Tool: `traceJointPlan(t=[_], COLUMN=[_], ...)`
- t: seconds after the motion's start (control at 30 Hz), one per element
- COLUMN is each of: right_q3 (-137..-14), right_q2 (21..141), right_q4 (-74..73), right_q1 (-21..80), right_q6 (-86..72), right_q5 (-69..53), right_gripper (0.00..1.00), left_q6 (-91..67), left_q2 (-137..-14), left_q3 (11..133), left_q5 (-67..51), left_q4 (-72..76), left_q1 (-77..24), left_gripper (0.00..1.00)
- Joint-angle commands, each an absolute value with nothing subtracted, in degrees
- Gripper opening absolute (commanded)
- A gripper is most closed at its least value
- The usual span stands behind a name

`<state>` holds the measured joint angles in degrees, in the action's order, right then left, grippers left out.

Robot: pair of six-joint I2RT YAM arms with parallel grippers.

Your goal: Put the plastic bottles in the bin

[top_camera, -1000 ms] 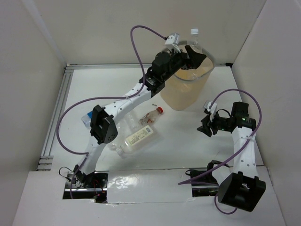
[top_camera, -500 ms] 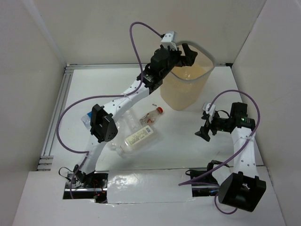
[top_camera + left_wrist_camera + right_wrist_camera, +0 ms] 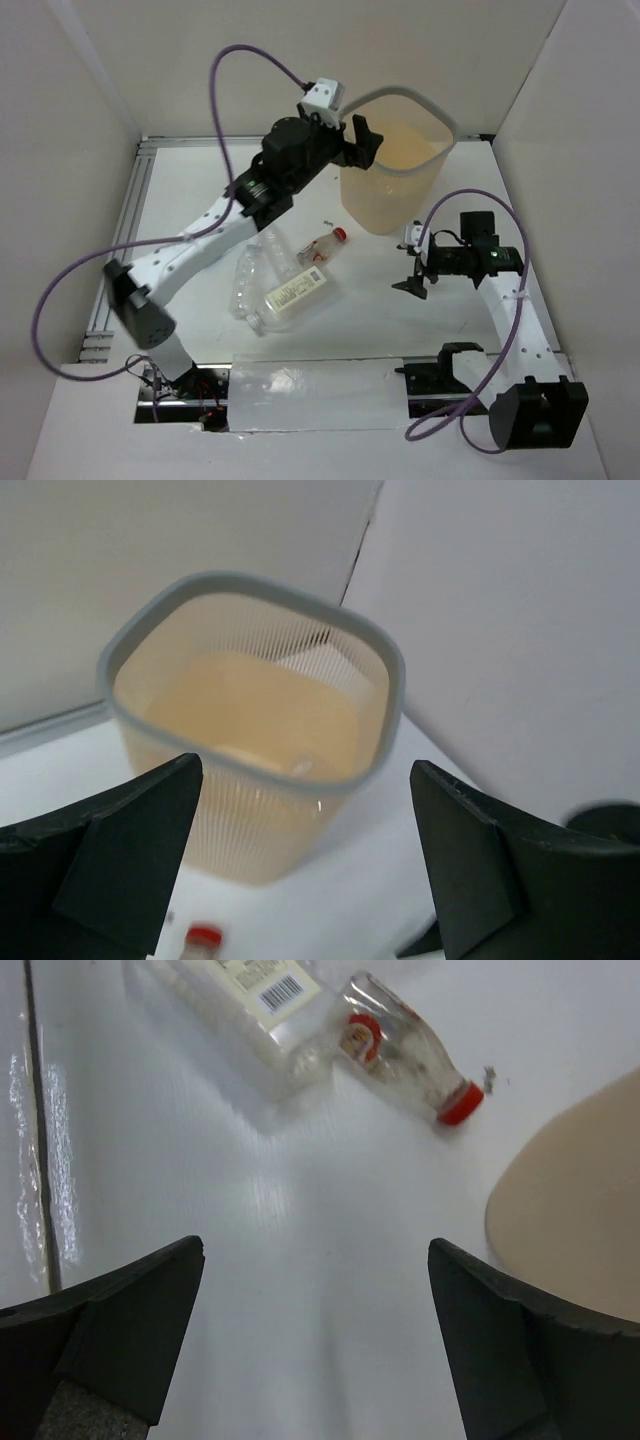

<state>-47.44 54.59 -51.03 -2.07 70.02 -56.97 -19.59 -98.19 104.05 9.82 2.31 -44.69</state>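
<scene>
Both tools gape empty: left tool (image 3: 365, 142) up by the bin (image 3: 395, 200) at the far edge; right tool (image 3: 412, 287) nearer the red-capped bottle (image 3: 322, 247), lying leftward, cap toward bin.

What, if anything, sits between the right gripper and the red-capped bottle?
Nothing visible. The open right gripper faces the red-capped bottle across bare table; the bin stands off to the side.

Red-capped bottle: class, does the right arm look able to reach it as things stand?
Probably yes: the right gripper is open, facing the red-capped bottle, with only bare table between them.
</scene>
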Motion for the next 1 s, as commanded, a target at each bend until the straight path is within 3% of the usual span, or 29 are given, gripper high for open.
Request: traceJointPlan(t=[0.0, 0.03, 0.17, 0.3, 0.67, 0.97], right_q3=[-47.21, -46.68, -44.74, -48.49, -54.93, -57.3], right_q2=[55.63, 55.63, 59.4, 68.34, 80.41, 87.71], right_q4=[-39.33, -37.03, -26.73, -24.62, -19.78, -17.76], right_q1=[6.74, 12.86, 22.57, 33.01, 44.56, 48.69], right_q6=[68.22, 66.9, 65.65, 69.87, 70.4, 70.93], right_q5=[-56.53, -54.86, -45.22, -36.24, -29.36, -27.6], right_gripper=[1.0, 1.0, 1.0, 1.0, 1.0, 1.0], left_q6=[-15.72, -19.65, -32.41, -44.34, -59.49, -63.72], left_q2=[-84.32, -80.98, -61.85, -50.75, -33.15, -31.81], left_q3=[94.08, 87.17, 68.94, 53.57, 43.69, 41.4], left_q5=[16.86, 19.31, 19.86, 21.08, 27.51, 26.98], left_q4=[-4.44, -6.74, -16.86, -28.43, -47.19, -50.63], left_q1=[-46.14, -46.14, -41.67, -41.66, -41.13, -41.22], left_gripper=[0.98, 0.98, 0.96, 0.95, 0.95, 0.95])
